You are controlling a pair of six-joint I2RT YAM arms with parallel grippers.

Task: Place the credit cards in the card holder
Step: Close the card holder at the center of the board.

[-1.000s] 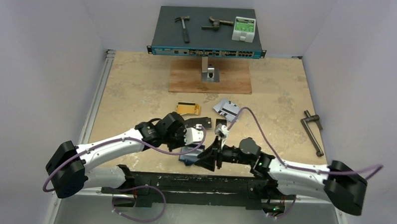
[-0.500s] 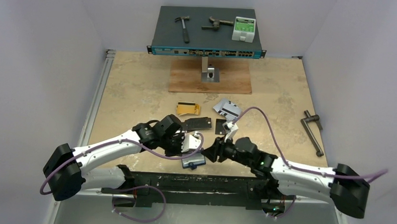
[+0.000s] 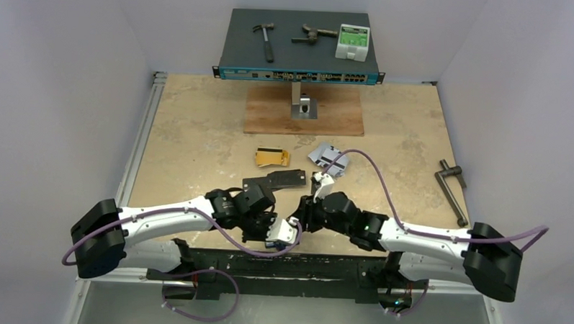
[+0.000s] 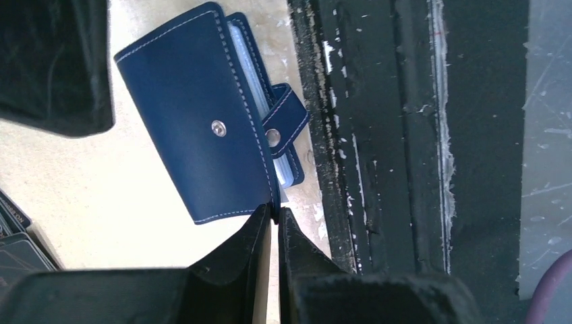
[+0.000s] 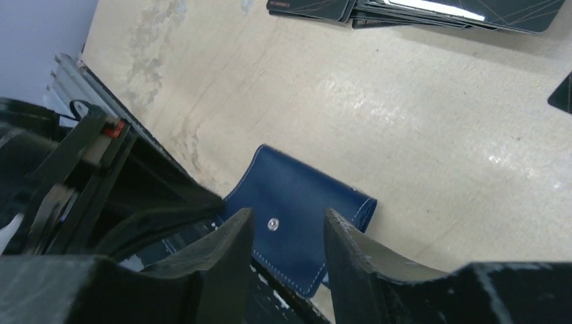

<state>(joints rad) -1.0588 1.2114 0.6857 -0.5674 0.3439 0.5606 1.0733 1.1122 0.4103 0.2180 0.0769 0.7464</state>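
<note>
The navy card holder (image 4: 202,128) lies folded near the table's front edge, its snap tab undone and clear sleeves showing at its side. My left gripper (image 4: 273,210) is shut on the lower corner of its cover. My right gripper (image 5: 290,217) hovers open just above the card holder (image 5: 303,229), which shows between its fingers. In the top view both grippers meet over it, the left gripper (image 3: 282,232) and the right gripper (image 3: 305,208), and it is hidden under them. Credit cards lie beyond: gold (image 3: 272,157), silver-grey (image 3: 327,156), and black (image 3: 276,180).
The black front rail (image 4: 378,169) runs right beside the holder. A wooden board (image 3: 304,111) and a network switch (image 3: 300,43) carrying a hammer and other tools sit at the back. A metal crank tool (image 3: 450,189) lies at the right.
The left gripper came toward the near edge. The left gripper dropped back beside the holder and closed on its corner. The right gripper swung round and now is tilted over it.
</note>
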